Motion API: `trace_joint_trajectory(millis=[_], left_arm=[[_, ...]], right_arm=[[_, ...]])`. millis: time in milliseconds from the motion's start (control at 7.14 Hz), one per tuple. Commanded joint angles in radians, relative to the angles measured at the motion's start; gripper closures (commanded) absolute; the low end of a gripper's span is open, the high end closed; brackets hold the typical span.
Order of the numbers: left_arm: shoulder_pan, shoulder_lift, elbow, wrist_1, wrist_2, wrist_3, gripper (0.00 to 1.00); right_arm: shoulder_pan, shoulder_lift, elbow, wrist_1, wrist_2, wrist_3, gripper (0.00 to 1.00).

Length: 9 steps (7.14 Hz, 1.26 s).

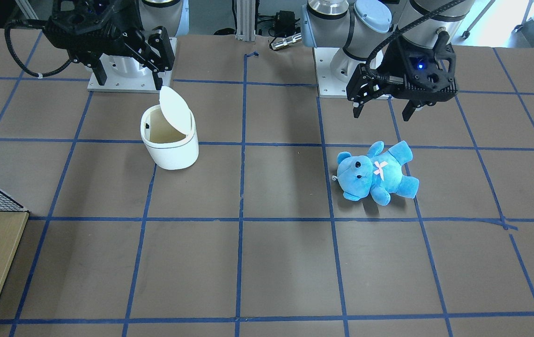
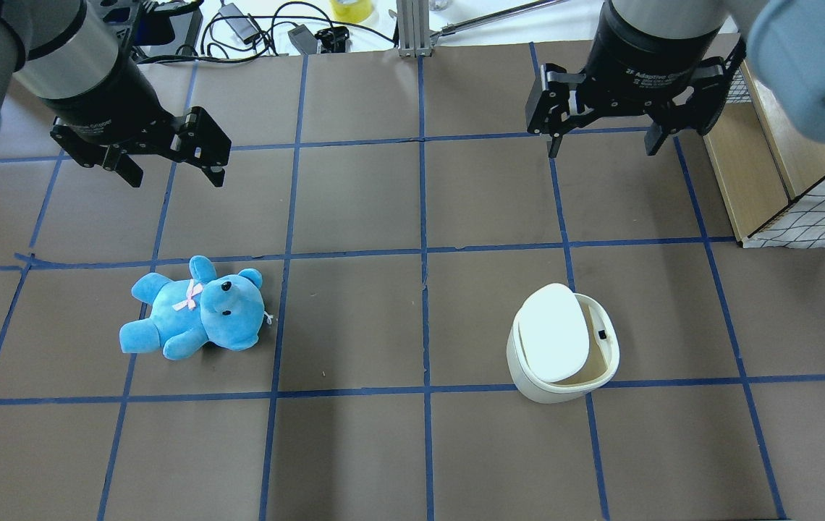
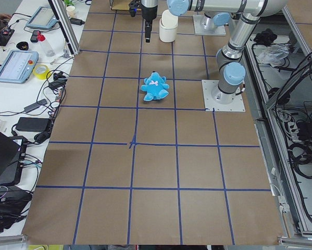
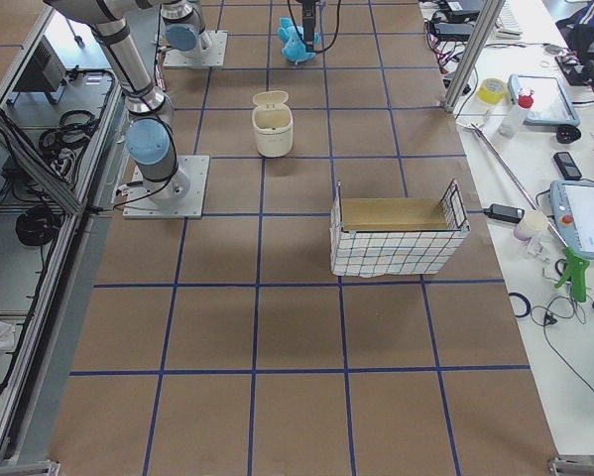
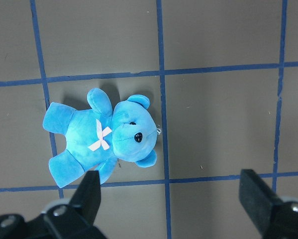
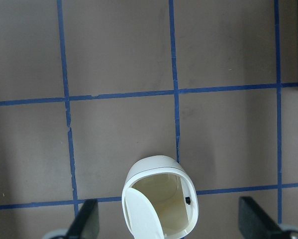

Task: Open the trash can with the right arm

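Note:
The white trash can (image 1: 169, 142) stands on the brown table with its swing lid (image 1: 175, 110) tipped up on edge, so the beige inside shows. It also shows in the overhead view (image 2: 563, 354), the right wrist view (image 6: 158, 206) and the right side view (image 4: 273, 124). My right gripper (image 1: 129, 79) is open and empty. It hangs raised above the can and apart from it, as the overhead view (image 2: 601, 148) also shows. My left gripper (image 1: 381, 114) is open and empty above the blue teddy bear (image 1: 377, 173).
The blue teddy (image 2: 195, 311) lies on its back on the robot's left side, as the left wrist view (image 5: 104, 137) shows. A wire-mesh basket with a cardboard lining (image 4: 396, 238) stands to the right of the can, at the table's edge (image 2: 803, 210). Blue tape lines grid the table.

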Motion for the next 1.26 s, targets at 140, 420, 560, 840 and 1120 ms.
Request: trace_joint_trajectory(millis=[140,420,560,840,1120], left_arm=[[0.000,0.000,0.000,0.000,0.000,0.000,0.00],[0.000,0.000,0.000,0.000,0.000,0.000,0.00],[0.000,0.000,0.000,0.000,0.000,-0.001,0.00],[0.000,0.000,0.000,0.000,0.000,0.000,0.00],[0.000,0.000,0.000,0.000,0.000,0.000,0.00]], right_arm=[[-0.001,0.000,0.000,-0.018,0.035,-0.001,0.00],[0.000,0.000,0.008,-0.024,0.035,-0.004,0.00],[-0.001,0.000,0.008,-0.024,0.032,-0.004,0.00],[0.000,0.000,0.008,-0.024,0.031,-0.004,0.00],[0.000,0.000,0.009,-0.024,0.024,-0.004,0.00]])
